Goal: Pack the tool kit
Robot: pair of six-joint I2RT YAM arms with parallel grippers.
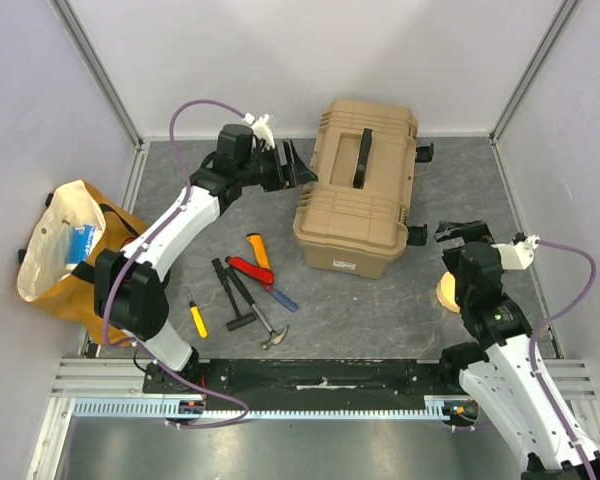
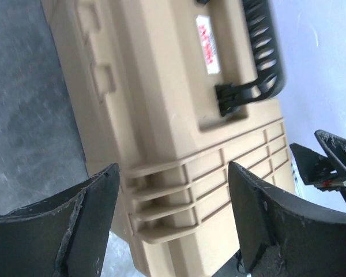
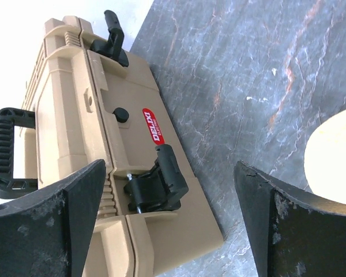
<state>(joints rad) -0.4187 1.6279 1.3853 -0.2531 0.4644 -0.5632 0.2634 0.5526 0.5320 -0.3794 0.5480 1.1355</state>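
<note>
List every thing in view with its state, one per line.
Toolbox, shut, latches swung out.
Bag, open.
Hammer, lying outside toolbox.
Screwdriver, lying outside toolbox.
Knife, lying outside toolbox.
Left tool, open, empty.
Right tool, open, empty.

One toolbox [image 1: 358,195], one handle [image 1: 363,157], two latches [image 1: 424,153] [image 1: 416,235]. One hammer [image 1: 273,338], one screwdriver [image 1: 196,316], one red knife [image 1: 246,267], one orange-handled tool [image 1: 259,250], one black T-shaped tool [image 1: 233,302]. One bag [image 1: 55,250], one disc [image 1: 446,291]. Two arms [image 1: 170,235] [image 1: 515,360].

place: robot lab cell | cues: white panel walls [image 1: 280,60], aluminium frame posts [image 1: 98,68], grey tabletop [image 1: 380,310]
</note>
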